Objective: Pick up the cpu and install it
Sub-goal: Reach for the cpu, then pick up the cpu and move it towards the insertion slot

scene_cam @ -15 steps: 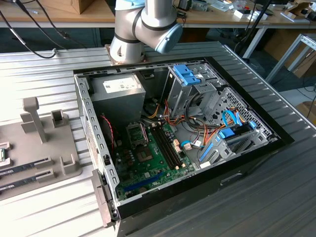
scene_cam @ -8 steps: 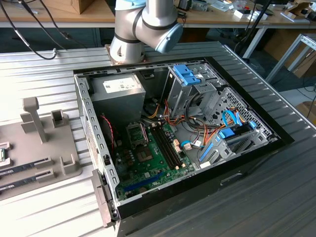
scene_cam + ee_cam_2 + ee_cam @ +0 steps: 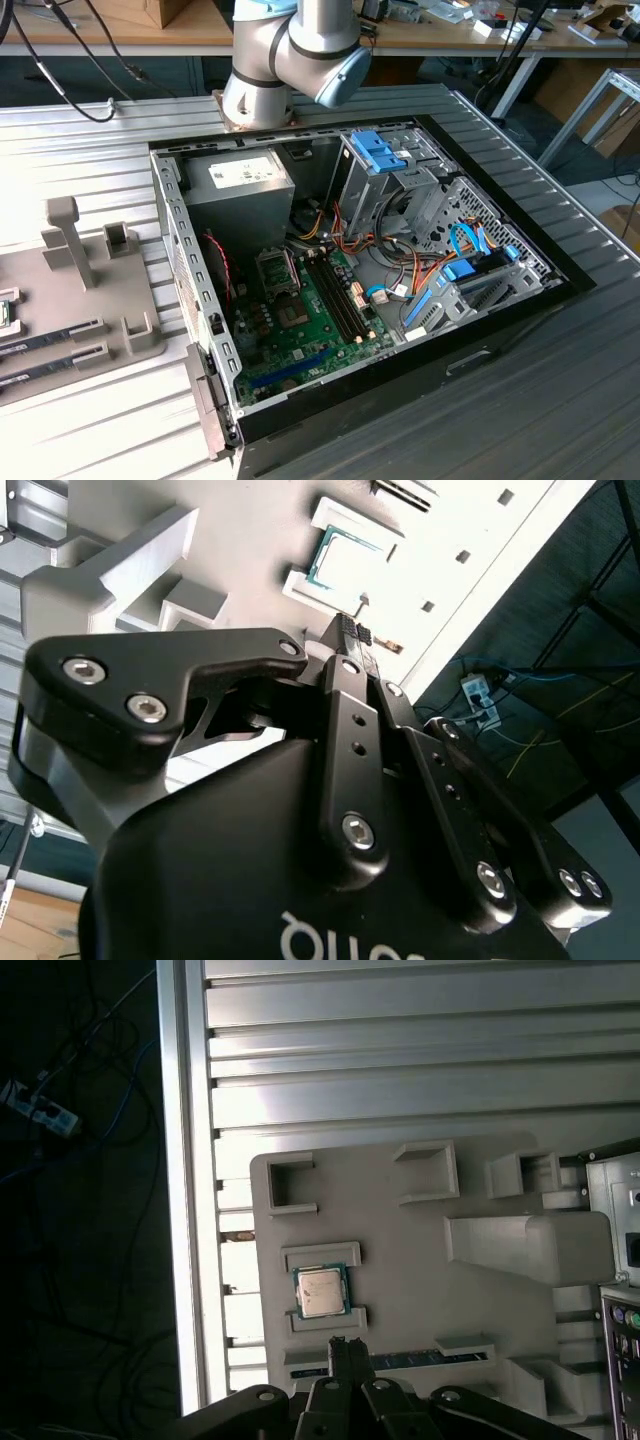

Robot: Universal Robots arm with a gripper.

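The gripper [image 3: 345, 1343] hangs over the grey tray [image 3: 420, 1260] with its fingers together and nothing between them. The cpu [image 3: 320, 1292] lies flat, silver lid up, in a pocket between two raised lips, close to the tray edge that runs along the table's outer rim. It sits just beyond the fingertips, slightly off their line toward that edge. Being square, it has no long axis, and its sides run parallel to the tray's edges. The open computer case [image 3: 200, 330] stands well apart.
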